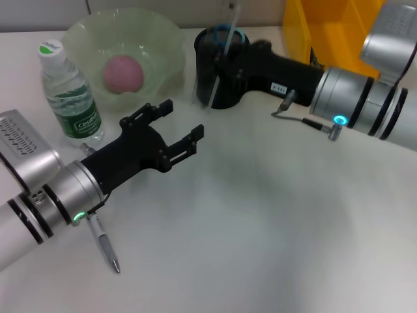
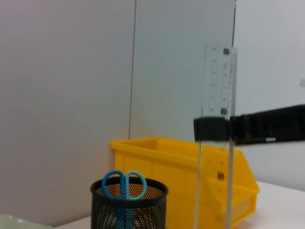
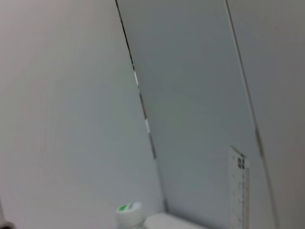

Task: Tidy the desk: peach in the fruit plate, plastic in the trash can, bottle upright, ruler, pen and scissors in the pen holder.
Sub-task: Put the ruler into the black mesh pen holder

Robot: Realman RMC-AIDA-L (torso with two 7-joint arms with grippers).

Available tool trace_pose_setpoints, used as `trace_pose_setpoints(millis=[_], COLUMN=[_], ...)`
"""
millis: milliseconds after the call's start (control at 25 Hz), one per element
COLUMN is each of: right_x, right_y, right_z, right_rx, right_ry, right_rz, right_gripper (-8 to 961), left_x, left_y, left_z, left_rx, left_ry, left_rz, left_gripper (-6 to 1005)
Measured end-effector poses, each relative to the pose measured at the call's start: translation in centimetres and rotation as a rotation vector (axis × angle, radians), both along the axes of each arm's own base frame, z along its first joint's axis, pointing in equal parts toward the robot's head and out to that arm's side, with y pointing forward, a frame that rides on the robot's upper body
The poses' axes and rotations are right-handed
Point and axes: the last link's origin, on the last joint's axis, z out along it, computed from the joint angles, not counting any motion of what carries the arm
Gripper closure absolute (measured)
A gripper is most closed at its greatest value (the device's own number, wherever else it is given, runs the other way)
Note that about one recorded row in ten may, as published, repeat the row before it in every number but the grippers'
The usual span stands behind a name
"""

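Left gripper point(image 1: 177, 130) hovers over the desk with fingers spread, empty; the pen point(image 1: 104, 242) lies behind it under the wrist, the bottle point(image 1: 68, 93) upright beside it. Right gripper point(image 1: 218, 65) clenches the clear ruler point(image 2: 213, 157) upright just beside the pen holder point(image 2: 128, 207), which holds scissors point(image 2: 123, 185)

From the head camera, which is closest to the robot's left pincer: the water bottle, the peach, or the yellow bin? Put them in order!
Measured from the open left pincer:
1. Peach, in the green fruit plate just beyond the pincer.
2. Water bottle, upright, out to its left; nearly a tie with the peach.
3. Yellow bin, far corner on the right.
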Motion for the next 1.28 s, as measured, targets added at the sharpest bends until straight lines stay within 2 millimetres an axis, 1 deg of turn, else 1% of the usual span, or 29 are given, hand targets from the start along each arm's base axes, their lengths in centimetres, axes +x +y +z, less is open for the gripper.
trace_pose_setpoints(millis=[120, 160, 200, 240, 280, 320, 440, 480, 520, 560, 600, 640, 720, 840, 1080, 1120, 1280], right_x=[-0.1, -0.1, -0.1, -0.1, -0.1, -0.1, 0.0, 0.0, -0.1, -0.1, 0.0, 0.0, 0.2, 0.1, -0.8, -1.3, -1.8], right_y=[0.3, 0.4, 0.4, 0.5, 0.4, 0.4, 0.2, 0.2, 0.2, 0.2, 0.4, 0.4, 0.9, 1.3, 1.8, 2.0, 2.6], right_z=[0.5, 0.8, 0.8, 0.8, 0.8, 0.8, 0.4, 0.4, 0.0, 0.0, -0.3, -0.3, -0.8, -0.9, -0.8, -0.8, -1.0], right_rx=[0.135, 0.226, 0.226, 0.262, 0.336, 0.336, 0.490, 0.490, 0.546, 0.546, 0.587, 0.587, 0.628, 0.646, 0.637, 0.617, 0.563], right_ry=[-0.043, -0.082, -0.082, -0.102, -0.155, -0.155, -0.274, -0.274, -0.327, -0.327, -0.380, -0.380, -0.471, -0.502, -0.464, -0.440, -0.412], right_rz=[0.081, 0.137, 0.137, 0.160, 0.224, 0.224, 0.340, 0.340, 0.374, 0.374, 0.396, 0.396, 0.412, 0.408, 0.385, 0.375, 0.327], right_gripper=[946, 946, 946, 946, 946, 946, 946, 946, 946, 946, 946, 946, 947, 947, 929, 926, 913], left_x=[-0.3, -0.3, -0.3, -0.4, -0.6, -0.6, -0.9, -0.9, -1.0, -1.0, -1.0, -1.0, -0.9, -0.7, -0.7, -0.6, -0.6], left_y=[-0.1, -0.2, -0.2, -0.2, -0.5, -0.5, -1.2, -1.2, -1.2, -1.2, -1.2, -1.2, -1.1, -0.9, -0.9, -0.9, -0.8], left_z=[0.2, 0.2, 0.2, 0.2, 0.3, 0.3, 1.0, 1.0, 1.2, 1.2, 1.2, 1.2, 1.2, 1.2, 1.2, 1.2, 1.2], left_rx=[0.004, 0.003, 0.003, 0.001, -0.008, -0.008, -0.012, -0.012, -0.019, -0.019, -0.024, -0.028, -0.032, -0.031, -0.031, -0.030, -0.029], left_ry=[-0.010, -0.014, -0.014, -0.019, -0.040, -0.040, -0.099, -0.099, -0.119, -0.119, -0.126, -0.132, -0.137, -0.139, -0.139, -0.140, -0.141], left_rz=[0.016, 0.021, 0.021, 0.026, 0.040, 0.040, 0.051, 0.051, 0.067, 0.067, 0.073, 0.076, 0.077, 0.075, 0.074, 0.074, 0.073], left_gripper=[237, 232, 228, 223, 218, 218, 216, 216, 216, 216, 216, 217, 217, 217, 218, 218, 218])
